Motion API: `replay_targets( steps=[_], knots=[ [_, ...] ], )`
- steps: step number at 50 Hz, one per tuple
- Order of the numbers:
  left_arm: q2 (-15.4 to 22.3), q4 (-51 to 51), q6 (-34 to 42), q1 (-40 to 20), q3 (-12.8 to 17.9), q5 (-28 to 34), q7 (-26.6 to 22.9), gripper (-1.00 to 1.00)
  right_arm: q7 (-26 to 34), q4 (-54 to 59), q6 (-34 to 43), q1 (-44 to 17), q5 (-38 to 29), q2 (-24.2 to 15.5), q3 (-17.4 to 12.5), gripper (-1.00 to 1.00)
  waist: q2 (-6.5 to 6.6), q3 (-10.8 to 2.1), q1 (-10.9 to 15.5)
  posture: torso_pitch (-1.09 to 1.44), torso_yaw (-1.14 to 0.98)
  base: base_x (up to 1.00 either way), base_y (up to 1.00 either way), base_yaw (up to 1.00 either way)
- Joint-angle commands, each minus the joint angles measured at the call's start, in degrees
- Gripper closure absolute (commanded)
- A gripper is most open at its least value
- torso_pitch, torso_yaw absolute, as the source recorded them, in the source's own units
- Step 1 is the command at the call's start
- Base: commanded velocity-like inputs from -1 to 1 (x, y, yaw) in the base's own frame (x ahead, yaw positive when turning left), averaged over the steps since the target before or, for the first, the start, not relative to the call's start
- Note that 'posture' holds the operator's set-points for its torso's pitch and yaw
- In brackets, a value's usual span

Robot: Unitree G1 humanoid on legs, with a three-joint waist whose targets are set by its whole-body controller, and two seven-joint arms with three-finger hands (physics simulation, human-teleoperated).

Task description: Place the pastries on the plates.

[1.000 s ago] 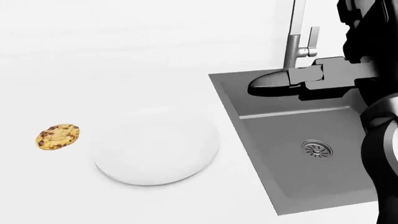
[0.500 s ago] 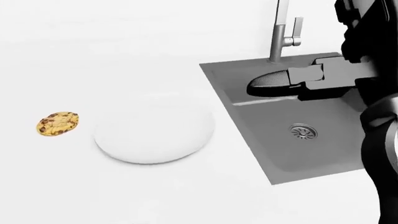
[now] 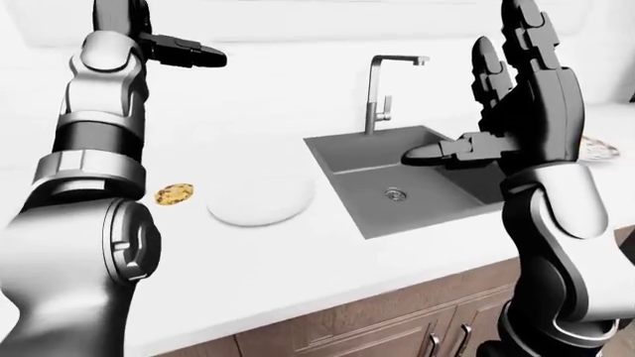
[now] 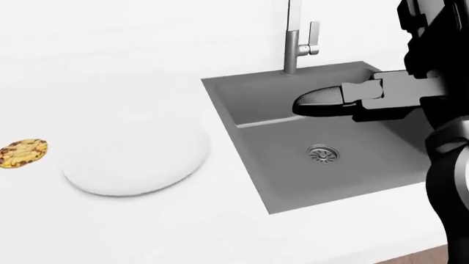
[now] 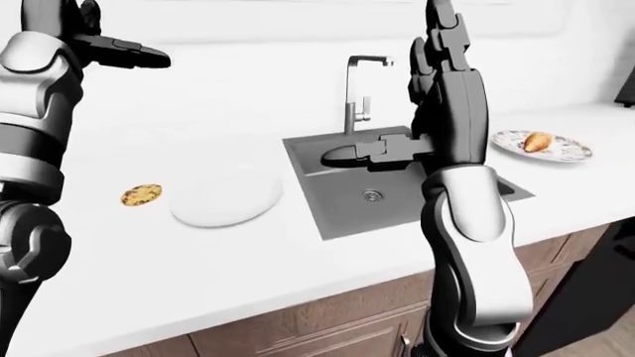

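A chocolate-chip cookie (image 3: 173, 194) lies on the white counter, just left of a bare white plate (image 3: 260, 199). Far to the right, past the sink, a patterned plate (image 5: 568, 151) holds a golden pastry (image 5: 537, 140). My left hand (image 3: 184, 50) is raised high at the upper left, well above the cookie, fingers held together and holding nothing. My right hand (image 3: 491, 104) is held upright over the sink, open and empty, its thumb pointing left. In the head view only that thumb (image 4: 323, 100) and part of the right arm show.
A grey sink (image 4: 253, 99) with a round drain (image 4: 323, 153) is set into the counter right of the white plate, with a chrome faucet (image 4: 296, 38) at its top edge. Wooden cabinet doors (image 5: 327, 327) run below the counter edge.
The camera has swung to the right: cookie, white plate and sink have slid left in the head view. The right hand keeps its place in the picture, still open.
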Motion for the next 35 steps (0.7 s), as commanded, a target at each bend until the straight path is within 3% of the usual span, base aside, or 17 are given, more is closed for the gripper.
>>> replay_targets(
  steps=[1,8,11,14,17,19,21,22,23,24,29,32,34,35],
  knots=[
    [0.88,-1.7,-2.48,-2.46,0.24,-0.1,0.86,-1.0,-0.01,-0.63,-0.93,-2.0,-0.06,-0.34,-0.12,-1.0,-0.03,-0.73,0.01,-0.4,0.0,0.0,0.0,0.0],
    [1.5,-1.02,-2.81,-1.72,0.74,-0.55,1.65,-1.0,0.98,-0.5,-0.3,-2.91,-1.61,-1.16,0.81,-1.0,-0.25,-1.0,-0.09,-0.4,0.0,0.0,0.0,0.0],
    [1.35,0.02,-3.36,-1.47,0.51,-0.32,1.5,-1.0,1.33,-0.53,-0.77,-2.61,-1.89,-0.57,0.63,-1.0,-0.44,0.81,-0.3,-0.4,0.0,0.0,0.12,0.0],
    [1.09,1.4,-4.01,-0.66,1.39,-1.39,2.02,-1.0,1.56,-0.76,-0.74,-2.36,-2.21,-0.49,0.5,-1.0,-0.69,0.59,0.09,-0.4,0.0,0.0,0.15,0.0],
    [0.39,2.93,-4.86,1.23,1.47,-1.54,2.53,-1.0,1.75,-1.01,-0.77,-1.94,-2.37,-0.25,0.51,-1.0,0.77,-0.06,0.57,-0.4,0.0,0.0,0.15,0.0],
    [-0.12,3.88,-4.96,2.1,1.42,-1.29,3.09,-1.0,1.78,-1.13,-0.71,-1.86,-2.47,-0.16,0.48,-1.0,3.45,0.2,0.79,-0.4,0.0,0.0,0.15,0.0],
    [-0.66,4.27,-5.17,2.49,1.26,-0.91,2.99,-1.0,1.83,-1.29,-0.59,-1.79,-2.51,-0.08,0.4,-1.0,3.39,0.85,1.23,-0.4,0.0,0.0,0.15,0.0],
    [-0.95,4.49,-5.23,2.64,1.21,-0.69,2.93,-1.0,1.85,-1.26,-0.62,-1.76,-2.53,-0.07,0.33,-1.0,4.3,1.32,1.5,-0.4,0.0,0.0,0.14,0.0],
    [-1.36,4.7,-5.32,2.75,1.14,-0.45,2.96,-1.0,1.76,-1.15,-0.68,-1.73,-2.47,0.06,0.15,-1.0,4.37,1.71,1.63,-0.4,0.0,0.0,0.0,0.0],
    [-1.51,4.72,-5.42,2.71,1.27,-0.44,2.79,-1.0,1.78,-1.22,-0.68,-1.72,-2.42,0.04,0.15,-1.0,4.3,1.38,1.55,-0.4,0.0,0.0,0.0,0.0],
    [-3.74,6.32,-4.39,5.1,1.02,1.27,3.16,-1.0,1.41,-1.94,-0.16,-1.57,-1.45,0.16,-0.59,-1.0,2.5,2.31,0.79,-0.4,0.0,0.0,0.0,0.0],
    [-3.87,6.38,-3.36,5.45,1.29,1.89,2.88,-1.0,1.21,-1.87,-0.03,-1.88,-1.09,-0.16,-0.59,-1.0,0.53,1.37,0.98,-0.4,0.0,0.0,0.0,0.0],
    [-3.96,6.41,-3.49,5.89,1.27,2.41,2.71,-1.0,1.08,-1.65,-0.22,-1.86,-1.07,-0.26,-0.4,-1.0,-1.54,0.39,1.18,-0.4,0.0,0.0,0.0,0.0],
    [-4.0,6.45,-3.49,6.1,1.28,2.65,2.88,-1.0,1.06,-1.64,-0.23,-1.89,-0.99,-0.27,-0.36,-1.0,-0.65,0.74,1.11,-0.4,0.0,0.0,0.0,0.0]
  ],
)
